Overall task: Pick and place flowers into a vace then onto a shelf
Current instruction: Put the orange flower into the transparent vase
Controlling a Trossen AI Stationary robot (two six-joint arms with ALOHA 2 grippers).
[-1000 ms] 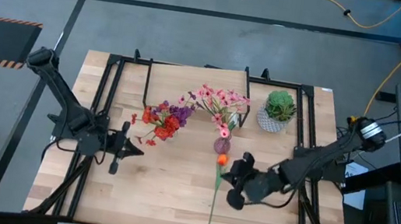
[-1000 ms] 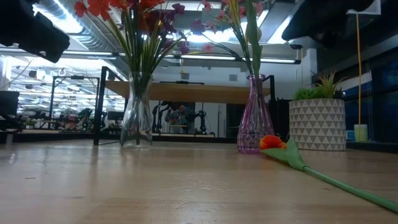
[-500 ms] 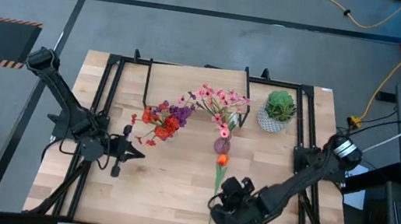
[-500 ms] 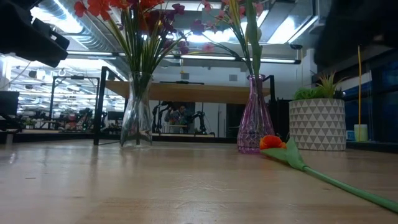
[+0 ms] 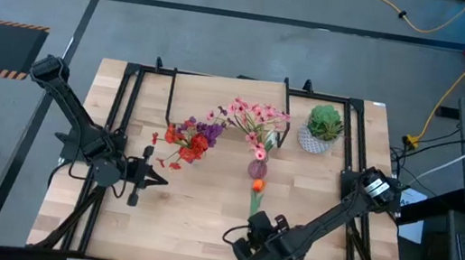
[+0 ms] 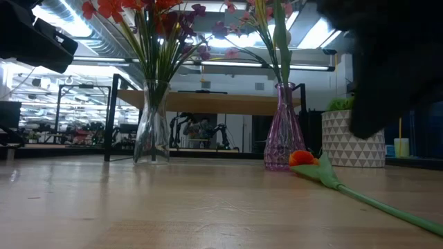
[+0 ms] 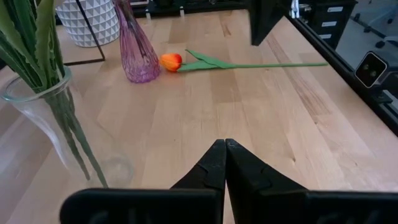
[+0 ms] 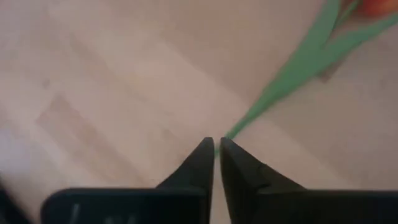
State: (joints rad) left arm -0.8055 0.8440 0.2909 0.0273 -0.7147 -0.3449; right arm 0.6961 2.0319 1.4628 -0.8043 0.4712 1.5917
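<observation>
Down at the lower middle of the high view, our right gripper (image 5: 241, 243) sits low over the thin green stem of the single orange artificial tulip (image 5: 257, 185), which lies flat on the light-wood plank tabletop (image 5: 194, 207) with its blossom just below the pink-tinted glass vase (image 5: 257, 167). From the right wrist view the fingers (image 8: 200, 162) look pinched nearly together with the middle of the stem right at their tips, but we can't tell if the stem is actually between them or just beside them.

What worries us: the stem is skinny and flat on the wood, so narrow fingers could just skate over it or nudge it sideways. Grabbing around the middle of the stem also means the heavy blossom end would probably droop or swing, and it's near enough to that pink vase to knock it.

Our left gripper (image 5: 156, 177) waits at centre left, fingers closed on nothing, beside the clear glass vase holding red and purple flowers (image 5: 190, 139). A round green plant in a white patterned pot (image 5: 322, 127) stands at upper right, and the low light-wood shelf on black legs (image 5: 220, 92) sits at the top of the table.

Surface is pale butcher-block, matte. Room beyond is grey floor with hazard-striped mats and a yellow cable
</observation>
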